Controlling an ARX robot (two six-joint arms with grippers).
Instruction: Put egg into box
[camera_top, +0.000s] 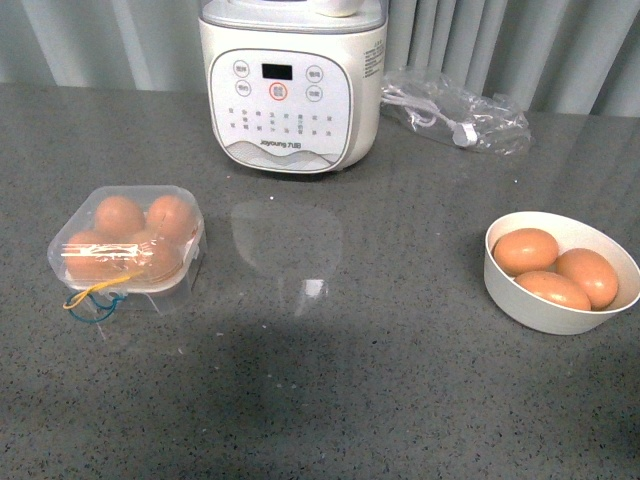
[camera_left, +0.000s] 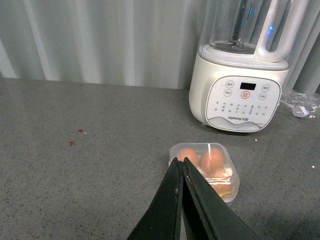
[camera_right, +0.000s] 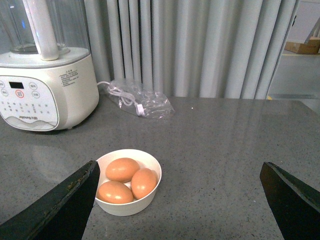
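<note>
The box (camera_top: 183, 276), a clear plastic case with its lid down, sits on the left of the grey counter with brown eggs (camera_top: 120, 215) in its slots. Yellow and blue-green bands (camera_top: 93, 299) hang at its front. A white bowl (camera_top: 503, 288) on the right holds three brown eggs (camera_top: 525, 250). Neither gripper shows in the front view. My left gripper (camera_left: 181, 160) is shut and empty, its tips just before the box (camera_left: 232, 188). My right gripper (camera_right: 179, 170) is wide open and empty, and the bowl (camera_right: 127, 206) with its eggs (camera_right: 122, 169) lies beyond its left finger.
A white blender (camera_top: 290, 90) stands at the back centre of the counter. A clear plastic bag with a white cable (camera_top: 455, 112) lies to its right. A grey curtain runs behind. The counter's right edge shows in the right wrist view.
</note>
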